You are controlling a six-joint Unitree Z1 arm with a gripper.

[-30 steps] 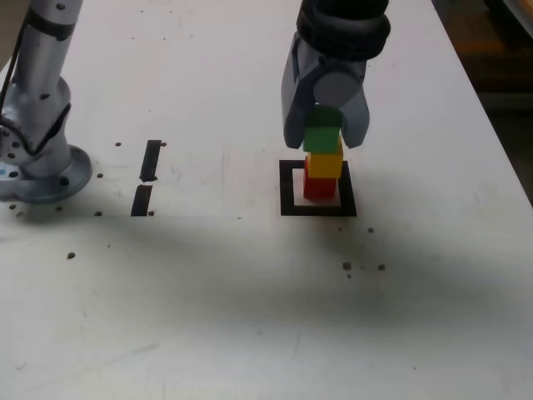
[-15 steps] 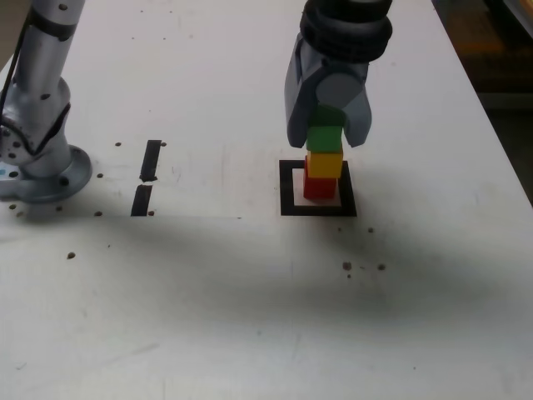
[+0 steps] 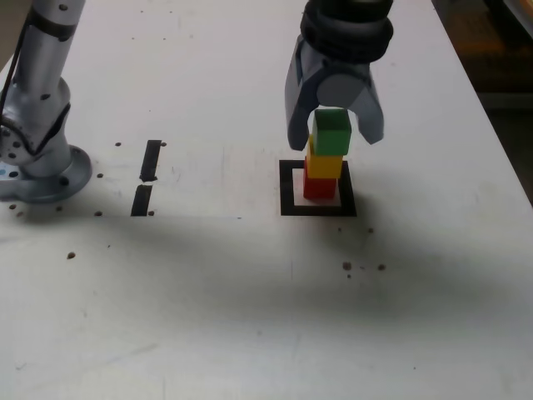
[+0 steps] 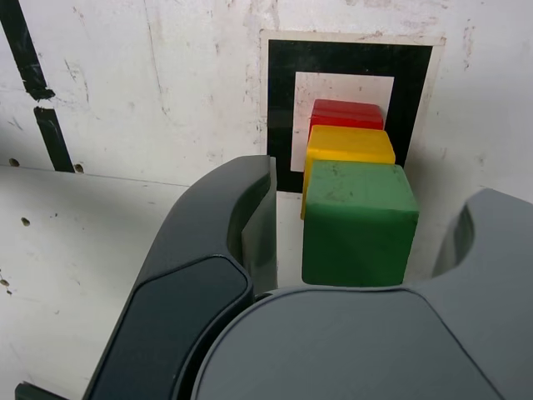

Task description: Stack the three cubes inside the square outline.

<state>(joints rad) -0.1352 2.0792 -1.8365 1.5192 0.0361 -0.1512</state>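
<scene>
Release in hand: green cube (image 4: 360,223) left atop yellow cube (image 3: 325,167) between parted claw (image 3: 337,140) fingers.
Nothing gripped; straight-up withdrawal is called for.

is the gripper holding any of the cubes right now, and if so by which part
Nothing is held: the gripper stands open, with gaps on both sides of the green cube.

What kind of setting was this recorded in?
Probably a robotics lab or test bench: a pale, speckled tabletop, a taped square outline and a jointed metal arm part standing on it.
</scene>
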